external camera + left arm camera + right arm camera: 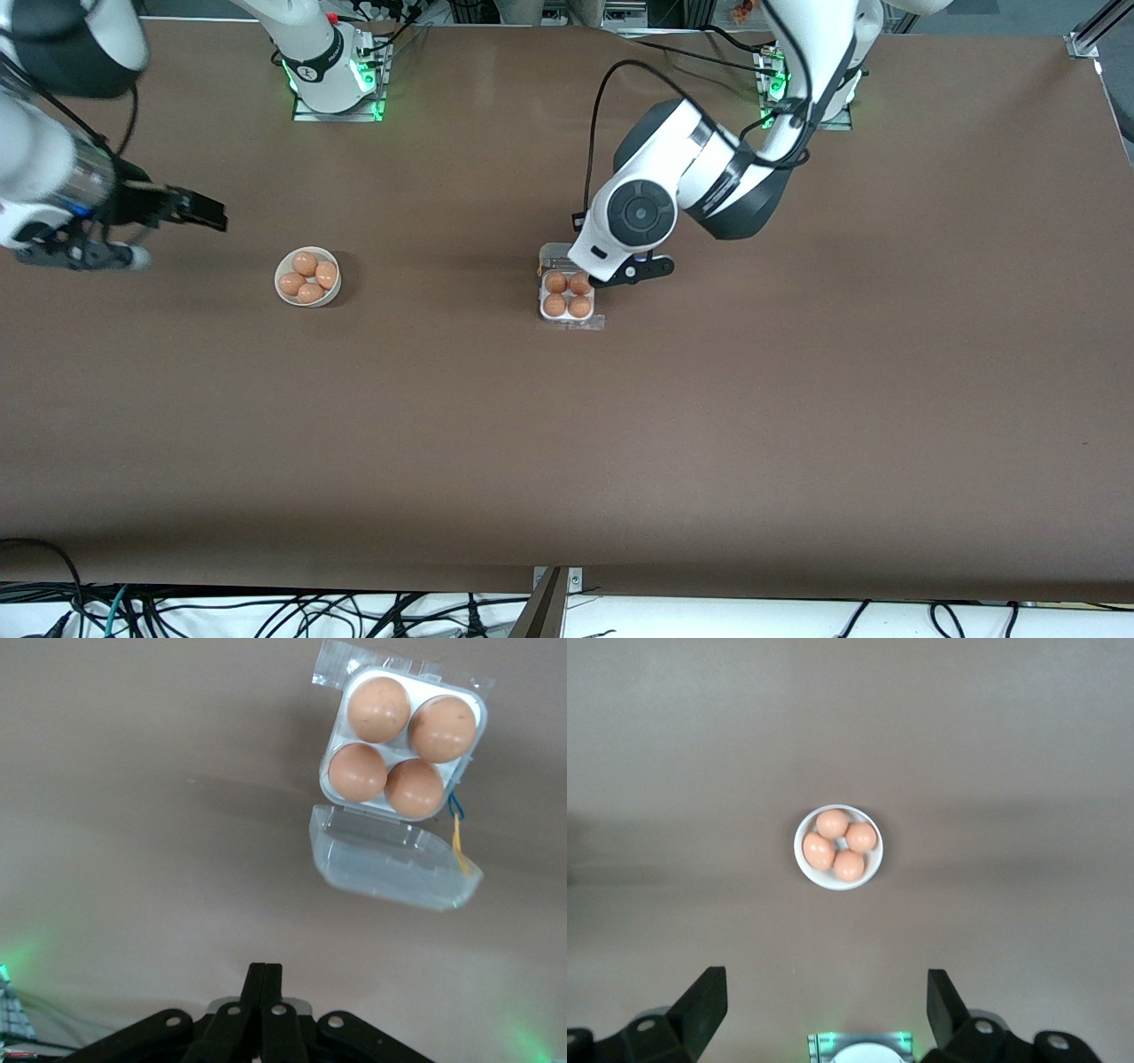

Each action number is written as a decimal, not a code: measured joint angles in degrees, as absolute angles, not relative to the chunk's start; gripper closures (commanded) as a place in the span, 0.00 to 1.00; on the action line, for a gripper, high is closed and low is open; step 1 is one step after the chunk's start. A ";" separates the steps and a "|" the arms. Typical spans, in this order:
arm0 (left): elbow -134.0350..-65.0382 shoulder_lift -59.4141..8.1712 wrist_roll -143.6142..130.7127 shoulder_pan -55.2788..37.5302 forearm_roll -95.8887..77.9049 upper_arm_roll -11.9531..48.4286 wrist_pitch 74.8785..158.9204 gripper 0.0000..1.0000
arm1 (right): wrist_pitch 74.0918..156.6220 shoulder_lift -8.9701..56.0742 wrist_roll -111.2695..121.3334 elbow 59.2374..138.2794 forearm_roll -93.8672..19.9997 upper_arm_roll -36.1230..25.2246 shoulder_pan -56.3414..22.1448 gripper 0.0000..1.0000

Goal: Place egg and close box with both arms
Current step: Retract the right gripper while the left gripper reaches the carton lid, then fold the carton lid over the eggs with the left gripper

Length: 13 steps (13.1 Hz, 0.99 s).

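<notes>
The box [542, 310] is a small white tray in the middle of the table, and orange-brown eggs [567, 295] fill all its cells. Nothing sets one egg apart from the others. Its clear lid [554, 255] lies open, hinged back toward the robots' bases. The left wrist view shows the same box [416, 680], its eggs [379, 709] and the lid [394, 864]. My left gripper [660, 266] hangs beside the box toward the left arm's end, shut [264, 970] on nothing. My right gripper [211, 213] waits open [827, 992] and empty in the air at the right arm's end.
A round white bowl [282, 270] with several more eggs [306, 263] stands between the box and the right arm's end. In the right wrist view this bowl [799, 859] sits apart from the open fingers. Cables lie along the table's edge nearest the front camera.
</notes>
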<state>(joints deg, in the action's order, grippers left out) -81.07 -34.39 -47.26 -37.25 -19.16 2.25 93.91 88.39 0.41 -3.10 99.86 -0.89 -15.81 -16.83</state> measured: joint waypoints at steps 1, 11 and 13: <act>-81.06 -35.91 -47.26 -37.85 -19.18 2.25 95.07 0.96 | 86.63 -0.21 -2.18 99.30 -0.89 -16.15 -16.83 0.00; -80.99 -40.22 -47.32 -40.71 -19.20 2.08 104.55 0.96 | 81.64 -0.50 -0.67 95.94 -0.90 -12.57 -11.58 0.00; -80.94 -40.38 -47.32 -40.68 -19.20 1.63 106.24 0.92 | 81.57 -0.48 -0.64 95.89 -0.90 -5.58 -4.43 0.00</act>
<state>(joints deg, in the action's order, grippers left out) -80.94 -40.38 -47.32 -40.68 -19.20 1.63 106.24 81.57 -0.48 -0.64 95.89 -0.90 -5.58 -4.43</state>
